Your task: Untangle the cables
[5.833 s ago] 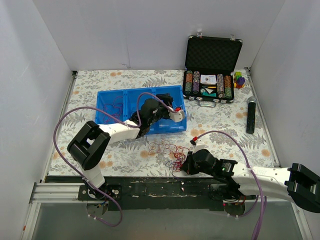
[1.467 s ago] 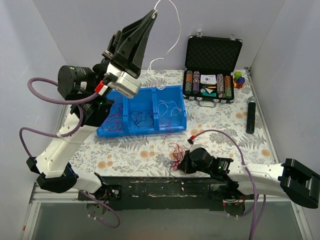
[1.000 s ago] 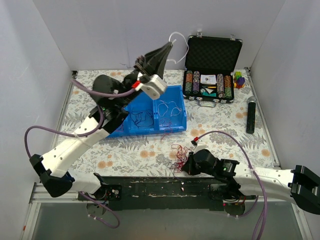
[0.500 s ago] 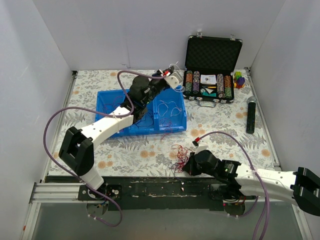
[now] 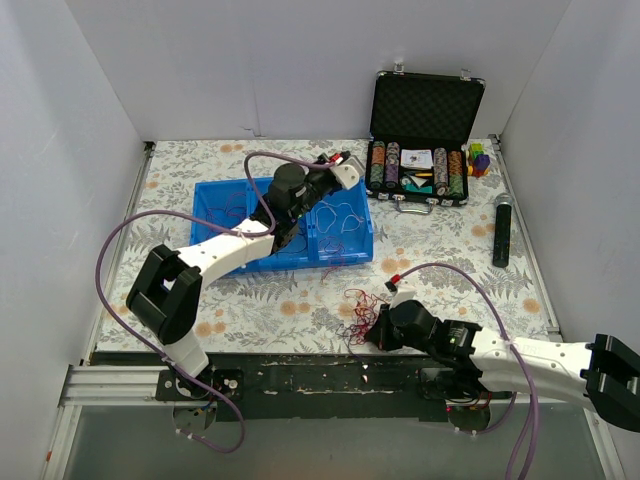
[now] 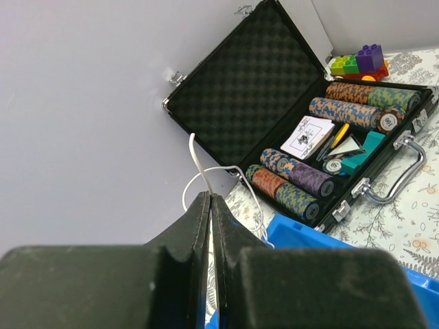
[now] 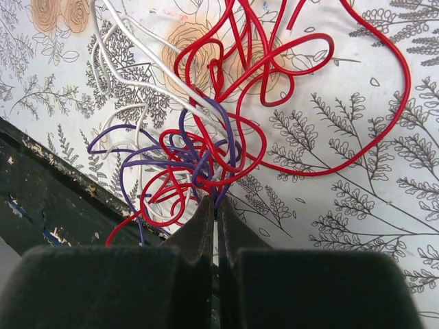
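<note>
A tangle of red, purple and white cables [image 7: 206, 130] lies on the flowered table near its front edge [image 5: 358, 310]. My right gripper [image 7: 215, 203] is shut on the near end of that tangle, pinching purple and red strands [image 5: 376, 328]. My left gripper [image 6: 210, 199] is shut on a thin white cable [image 6: 199, 161] that loops out past its tips. It hovers over the back right corner of the blue bin [image 5: 352, 258], close to the poker chip case [image 5: 330, 165]. The bin's compartments hold red, dark and white cables.
An open black poker chip case [image 5: 420, 140] stands behind the bin, with chips and cards in it [image 6: 322, 137]. Coloured toy bricks [image 5: 480, 158] sit to its right, and a black cylinder [image 5: 502, 230] lies by the right wall. White walls enclose the table.
My left arm has come down from high above the table, carrying the white cable to the bin's back right corner. The right gripper has stayed on the tangle, barely shifting.
</note>
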Robot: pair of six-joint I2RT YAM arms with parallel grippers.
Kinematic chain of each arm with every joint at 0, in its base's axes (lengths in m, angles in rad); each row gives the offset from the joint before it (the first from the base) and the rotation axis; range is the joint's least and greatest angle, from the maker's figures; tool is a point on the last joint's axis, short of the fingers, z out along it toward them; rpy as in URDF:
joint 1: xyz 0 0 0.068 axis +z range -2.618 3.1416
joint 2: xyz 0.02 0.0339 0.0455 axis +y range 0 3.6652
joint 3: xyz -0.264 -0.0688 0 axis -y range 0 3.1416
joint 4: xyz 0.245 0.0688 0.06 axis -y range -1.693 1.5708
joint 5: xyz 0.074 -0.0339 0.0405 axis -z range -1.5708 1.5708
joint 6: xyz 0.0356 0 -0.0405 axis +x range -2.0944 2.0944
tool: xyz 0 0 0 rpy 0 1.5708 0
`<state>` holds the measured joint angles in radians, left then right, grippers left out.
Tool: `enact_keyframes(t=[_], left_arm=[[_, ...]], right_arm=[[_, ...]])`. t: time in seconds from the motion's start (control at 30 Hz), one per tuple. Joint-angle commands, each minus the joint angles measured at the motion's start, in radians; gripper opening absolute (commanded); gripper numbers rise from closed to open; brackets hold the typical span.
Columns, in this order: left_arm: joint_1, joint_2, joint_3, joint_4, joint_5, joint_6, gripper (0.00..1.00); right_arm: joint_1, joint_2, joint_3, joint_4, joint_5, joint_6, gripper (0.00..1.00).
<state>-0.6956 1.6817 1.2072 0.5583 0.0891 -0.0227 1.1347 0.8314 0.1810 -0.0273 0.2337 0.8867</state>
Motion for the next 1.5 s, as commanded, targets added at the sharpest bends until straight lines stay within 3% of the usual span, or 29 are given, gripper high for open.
enact_keyframes(t=[0.0, 0.3, 0.57, 0.8, 1.03, 1.2, 1.27, 1.3, 1.33, 1.37, 1.43, 1.47], left_arm=[[0.004, -0.036, -0.037, 0.121, -0.009, 0.009, 0.00], [0.005, -0.097, -0.121, 0.443, -0.045, 0.133, 0.00], [0.001, -0.139, -0.155, 0.460, -0.026, 0.141, 0.00], [0.001, -0.148, -0.167, 0.303, -0.017, 0.110, 0.00], [0.007, -0.126, -0.230, -0.084, 0.093, 0.090, 0.05], [0.007, -0.090, -0.230, -0.121, 0.123, 0.061, 0.10], [0.007, -0.062, -0.189, -0.179, 0.120, 0.060, 0.20], [0.007, -0.048, -0.154, -0.214, 0.115, 0.056, 0.39], [0.007, -0.036, -0.138, -0.248, 0.107, 0.053, 0.67], [0.008, -0.019, -0.099, -0.295, 0.098, 0.055, 0.87], [0.007, -0.010, -0.071, -0.334, 0.080, 0.041, 0.98], [0.007, -0.016, -0.074, -0.322, 0.074, 0.040, 0.98]], right_arm=[[0.004, 0.040, -0.026, -0.076, 0.026, -0.026, 0.01], [0.005, 0.043, -0.035, -0.060, 0.021, -0.026, 0.01], [0.005, 0.054, -0.034, -0.056, 0.018, -0.029, 0.01], [0.005, 0.048, -0.032, -0.063, 0.022, -0.029, 0.01], [0.004, 0.037, -0.032, -0.069, 0.024, -0.026, 0.01], [0.005, 0.029, -0.035, -0.072, 0.027, -0.025, 0.01], [0.005, 0.031, -0.034, -0.069, 0.027, -0.028, 0.01], [0.005, 0.034, -0.034, -0.071, 0.027, -0.026, 0.01], [0.004, 0.037, -0.032, -0.068, 0.029, -0.026, 0.01], [0.005, 0.040, -0.032, -0.068, 0.027, -0.026, 0.01], [0.005, 0.041, -0.032, -0.065, 0.027, -0.028, 0.01], [0.004, 0.043, -0.034, -0.065, 0.026, -0.028, 0.01]])
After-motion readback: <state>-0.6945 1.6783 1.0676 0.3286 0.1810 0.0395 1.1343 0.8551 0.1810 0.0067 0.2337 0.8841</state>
